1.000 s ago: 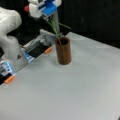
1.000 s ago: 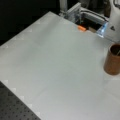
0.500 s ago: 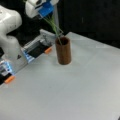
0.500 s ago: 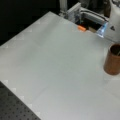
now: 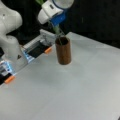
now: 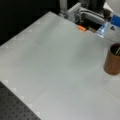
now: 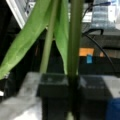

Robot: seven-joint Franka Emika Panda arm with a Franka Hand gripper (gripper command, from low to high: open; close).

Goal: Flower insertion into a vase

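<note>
The gripper is hanging just above the vase, jaws pinching the flower stem. The stem's lower end is entering the rim; keeping it upright and centred should stop it snagging.

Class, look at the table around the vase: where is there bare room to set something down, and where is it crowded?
Bare: the white table from the vase toward a front view's left and bottom. Crowded: the rim, where the gripper holds the green stem in the mouth, and the far edge by the robot base.
</note>
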